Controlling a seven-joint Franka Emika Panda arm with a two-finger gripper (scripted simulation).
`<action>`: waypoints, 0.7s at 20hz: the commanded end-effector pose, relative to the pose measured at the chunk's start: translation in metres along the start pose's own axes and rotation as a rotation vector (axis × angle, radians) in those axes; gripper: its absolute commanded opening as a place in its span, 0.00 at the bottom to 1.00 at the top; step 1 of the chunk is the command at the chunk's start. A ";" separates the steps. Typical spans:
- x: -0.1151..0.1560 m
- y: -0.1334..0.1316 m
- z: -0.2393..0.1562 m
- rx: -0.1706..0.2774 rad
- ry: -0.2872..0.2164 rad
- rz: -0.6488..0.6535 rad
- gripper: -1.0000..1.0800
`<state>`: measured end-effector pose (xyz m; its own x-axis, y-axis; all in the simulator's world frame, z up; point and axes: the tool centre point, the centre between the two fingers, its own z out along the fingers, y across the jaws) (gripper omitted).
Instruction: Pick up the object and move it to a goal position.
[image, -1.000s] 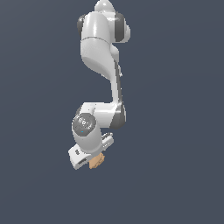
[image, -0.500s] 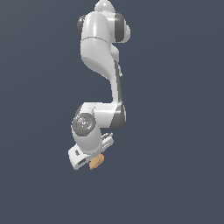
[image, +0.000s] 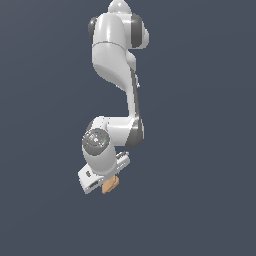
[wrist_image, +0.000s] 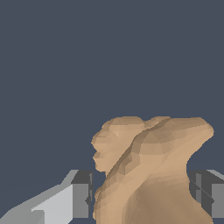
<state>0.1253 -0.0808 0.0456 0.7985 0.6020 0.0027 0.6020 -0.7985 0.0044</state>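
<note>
A flat, uniform dark slate-blue backdrop in both views, evenly lit, without visible shadows.

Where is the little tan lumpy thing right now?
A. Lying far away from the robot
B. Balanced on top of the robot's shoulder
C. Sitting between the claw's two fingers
C. In the wrist view the tan piece fills the gap between the claw's two fingers, and in the exterior view it sits right at the arm's tip.
</note>
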 end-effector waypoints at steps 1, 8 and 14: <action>-0.002 0.000 -0.002 0.000 0.000 0.000 0.00; -0.016 -0.003 -0.016 0.000 0.000 0.000 0.00; -0.039 -0.007 -0.039 0.000 0.000 0.000 0.00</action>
<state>0.0957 -0.0951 0.0769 0.7983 0.6022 0.0019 0.6022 -0.7983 0.0036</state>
